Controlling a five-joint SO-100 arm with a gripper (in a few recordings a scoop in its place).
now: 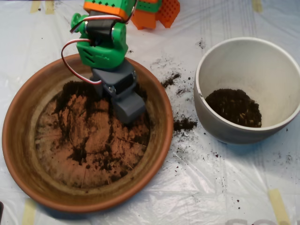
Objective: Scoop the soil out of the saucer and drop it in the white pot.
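The terracotta saucer lies at the left, wide and shallow. Thin smears and small clumps of dark soil are spread over its floor, thickest toward the upper part. The grey scoop on the green and orange arm hangs down over the saucer's upper right part, low among the soil. Its jaws point down and away from the camera. The white pot stands at the right, with a dark heap of soil on its bottom.
Spilled crumbs of soil lie on the white plastic sheet between saucer and pot. Orange arm base parts stand at the top centre. Yellow tape strips hold the sheet down.
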